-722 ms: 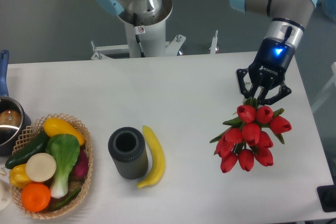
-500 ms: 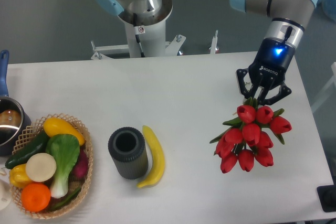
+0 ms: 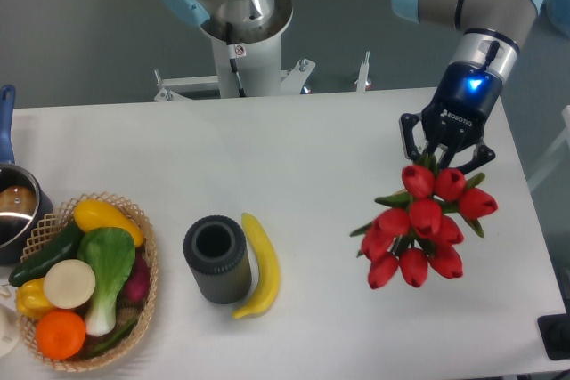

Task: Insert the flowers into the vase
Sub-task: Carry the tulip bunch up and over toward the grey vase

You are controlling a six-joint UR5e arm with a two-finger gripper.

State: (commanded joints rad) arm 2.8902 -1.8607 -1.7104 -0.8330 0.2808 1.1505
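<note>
The flowers [image 3: 424,227], a bunch of red tulips with green leaves, hang at the right side of the table with their blooms pointing toward the camera. My gripper [image 3: 443,161] sits just behind and above the bunch, shut on its stems, which are hidden behind the blooms. The vase [image 3: 216,258], a dark ribbed cylinder with a round open mouth, stands upright on the table far to the left of the flowers.
A yellow banana [image 3: 259,264] lies right beside the vase. A wicker basket [image 3: 147,260] of vegetables and fruit sits at the front left. A metal pot [image 3: 16,211] with a blue handle is at the left edge. The robot base [image 3: 239,33] stands behind the table.
The gripper and the bunch of flowers have risen slightly and shifted a little; everything else is where it was.
</note>
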